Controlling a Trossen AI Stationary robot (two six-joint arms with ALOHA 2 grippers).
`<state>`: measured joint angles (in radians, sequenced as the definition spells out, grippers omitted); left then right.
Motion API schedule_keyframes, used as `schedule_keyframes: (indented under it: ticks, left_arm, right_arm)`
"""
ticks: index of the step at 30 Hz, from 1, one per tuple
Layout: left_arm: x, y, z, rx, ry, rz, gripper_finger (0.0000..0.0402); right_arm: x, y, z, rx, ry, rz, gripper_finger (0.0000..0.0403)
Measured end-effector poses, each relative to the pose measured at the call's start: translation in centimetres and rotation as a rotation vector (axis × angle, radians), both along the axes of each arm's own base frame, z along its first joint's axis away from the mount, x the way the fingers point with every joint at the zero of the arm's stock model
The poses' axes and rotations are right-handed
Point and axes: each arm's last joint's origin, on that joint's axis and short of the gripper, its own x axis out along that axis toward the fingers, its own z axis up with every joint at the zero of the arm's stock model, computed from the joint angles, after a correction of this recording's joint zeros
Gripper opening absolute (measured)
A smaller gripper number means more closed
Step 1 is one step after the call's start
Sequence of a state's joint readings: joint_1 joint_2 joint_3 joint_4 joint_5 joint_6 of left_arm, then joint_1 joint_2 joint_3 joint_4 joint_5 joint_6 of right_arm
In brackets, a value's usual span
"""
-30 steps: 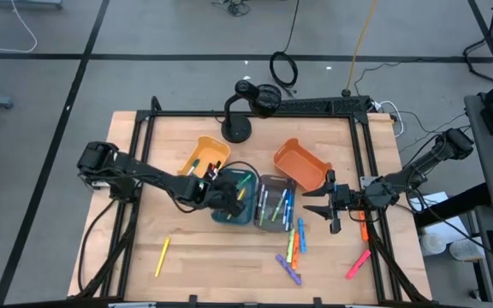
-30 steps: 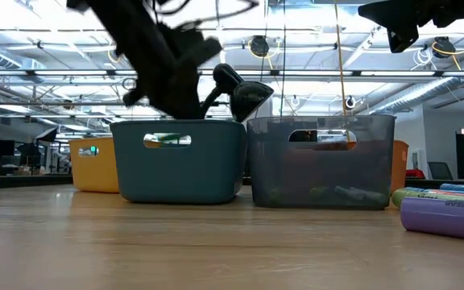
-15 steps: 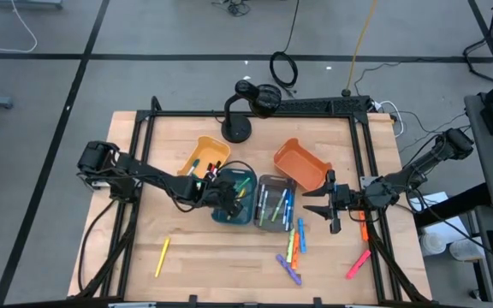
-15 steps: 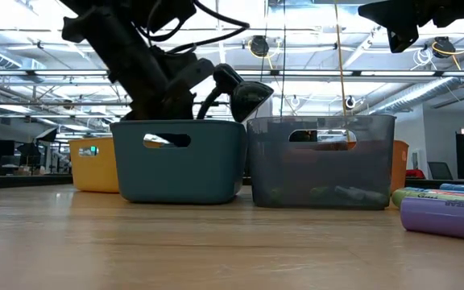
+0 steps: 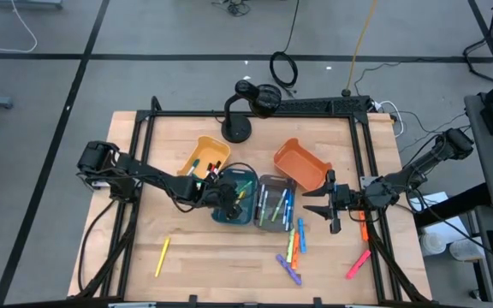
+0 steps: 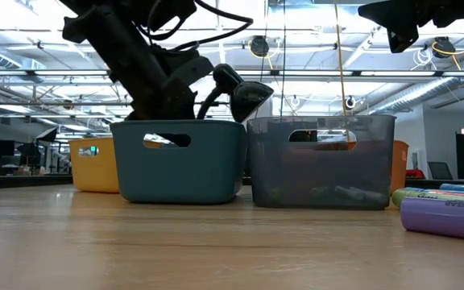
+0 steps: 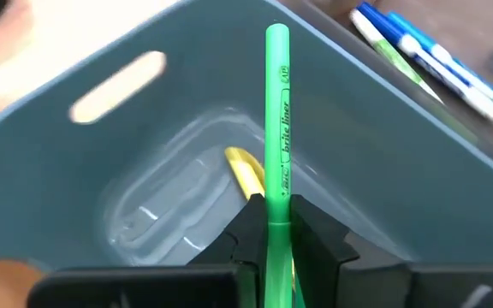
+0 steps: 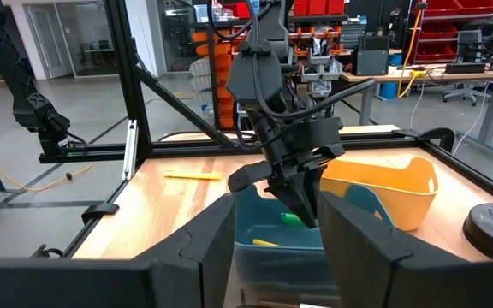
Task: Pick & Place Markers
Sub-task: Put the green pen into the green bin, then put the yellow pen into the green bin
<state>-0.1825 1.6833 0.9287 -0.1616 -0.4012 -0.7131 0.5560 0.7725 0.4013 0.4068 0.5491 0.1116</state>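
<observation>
My left gripper [image 5: 228,195] reaches down into the teal bin [image 5: 234,204] and is shut on a green marker [image 7: 278,120]. A yellow marker [image 7: 245,171] lies on that bin's floor. Blue and green markers [image 5: 274,204] lie in the grey bin [image 6: 321,161] beside it. More markers lie loose on the table: a yellow one [image 5: 162,256], a mixed group [image 5: 294,242], a purple one [image 5: 289,272] and a pink one [image 5: 358,263]. My right gripper [image 5: 330,210] hangs open in the air by the table's right edge, with nothing between its fingers [image 8: 204,248]. My left gripper pinches the green marker near one end [image 7: 277,210] between its two fingers. The fingers slant down from the table's left, and the marker runs on ahead in line with them. Its free end [image 7: 278,34] points toward the bin's wall; I cannot tell whether it touches.
A yellow bin [image 5: 202,156] and an orange bin [image 5: 300,164] stand behind the two middle bins. A black camera stand [image 5: 240,115] is at the far edge. A black frame [image 5: 144,128] rims the table. Bare wood lies at the near left.
My left gripper has gone down into the teal bin with the green marker, tipping a little as it sank. The marker now lies inside the bin's walls.
</observation>
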Motion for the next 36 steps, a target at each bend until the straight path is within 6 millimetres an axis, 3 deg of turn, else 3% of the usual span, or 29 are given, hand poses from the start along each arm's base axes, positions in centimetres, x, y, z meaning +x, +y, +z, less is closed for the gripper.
schedule_keyframes:
  ticks: [10,19,22,26,29,36]
  left_arm:
    - [1.0,-1.4,1.8,0.093,0.003,-0.235,0.0057]
    - [0.5,-1.3,1.9,0.122,0.111,-0.211,0.0191]
    - [0.2,-1.2,1.8,0.106,0.144,-0.218,0.0219]
    - [-1.2,-1.2,3.3,0.038,0.182,-0.283,0.0233]
    - [-3.2,-1.7,5.0,-0.092,0.231,-0.346,0.0234]
    - [-9.3,-5.1,7.4,-0.317,0.431,-0.287,0.0234]
  right_arm:
    - [0.0,0.0,0.0,0.0,0.001,0.0,0.0155]
    - [0.0,0.0,0.0,0.0,0.001,0.0,0.0155]
    - [0.0,0.0,0.0,0.0,0.001,0.0,0.0155]
    - [0.0,0.0,0.0,-0.001,0.001,0.0,0.0155]
    - [0.0,0.0,0.0,0.0,0.0,0.0,0.0155]
    - [0.0,0.0,-0.1,0.003,0.007,0.0,0.0155]
